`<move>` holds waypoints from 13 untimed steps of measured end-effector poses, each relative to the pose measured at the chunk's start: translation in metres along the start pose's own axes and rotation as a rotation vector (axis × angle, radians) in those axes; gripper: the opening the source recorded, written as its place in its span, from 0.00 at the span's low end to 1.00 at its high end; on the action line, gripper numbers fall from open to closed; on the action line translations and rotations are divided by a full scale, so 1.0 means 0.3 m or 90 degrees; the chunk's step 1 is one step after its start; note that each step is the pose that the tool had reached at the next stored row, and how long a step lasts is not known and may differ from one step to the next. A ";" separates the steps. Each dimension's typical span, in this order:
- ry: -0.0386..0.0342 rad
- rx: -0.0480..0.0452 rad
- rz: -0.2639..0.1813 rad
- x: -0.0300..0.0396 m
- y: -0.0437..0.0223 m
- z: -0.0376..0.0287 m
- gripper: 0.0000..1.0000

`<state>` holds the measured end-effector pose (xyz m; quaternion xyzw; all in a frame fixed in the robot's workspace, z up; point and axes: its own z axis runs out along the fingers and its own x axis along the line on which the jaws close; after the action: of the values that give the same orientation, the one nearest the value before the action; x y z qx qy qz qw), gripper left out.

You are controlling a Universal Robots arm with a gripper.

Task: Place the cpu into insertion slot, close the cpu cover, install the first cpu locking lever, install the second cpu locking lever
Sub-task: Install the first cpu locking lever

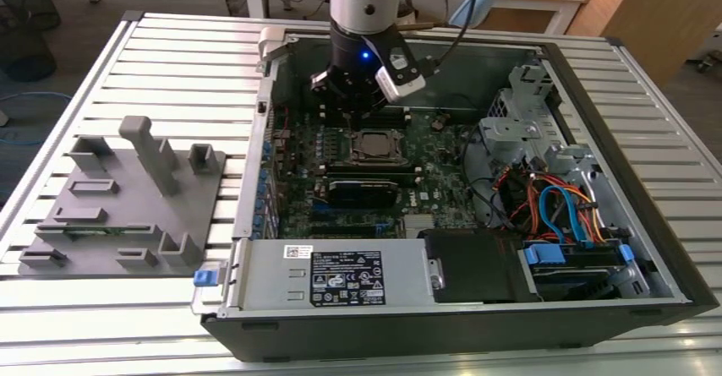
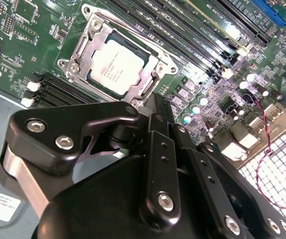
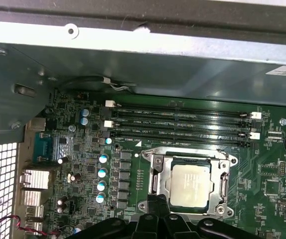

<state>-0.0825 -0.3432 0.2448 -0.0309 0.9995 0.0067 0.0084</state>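
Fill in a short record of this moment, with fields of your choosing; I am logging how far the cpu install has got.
cpu: seated in the insertion slot, silver top showing
cpu cover: down, framing the cpu
locking levers: cannot tell whether latched
gripper: low over the motherboard, right by the slot's edge
memory slots: alongside the socket
setting: open computer case on a slatted table; grey fixture at the exterior view's left

Print and labels, few legible.
- Black label with white symbols, on the grey power supply at the case's near side.
- Small white sticker just beside the black label.
- Faint print on the cpu lid, second wrist view.
- White lettering on the green board, near the memory slots.
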 end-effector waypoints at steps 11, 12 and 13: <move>0.0000 0.0000 0.000 0.000 0.000 0.000 0.10; 0.0000 0.0000 0.000 0.000 0.000 0.000 0.10; 0.0000 0.0000 0.000 0.004 0.000 0.000 0.10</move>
<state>-0.0838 -0.3432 0.2448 -0.0307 0.9995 0.0066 0.0084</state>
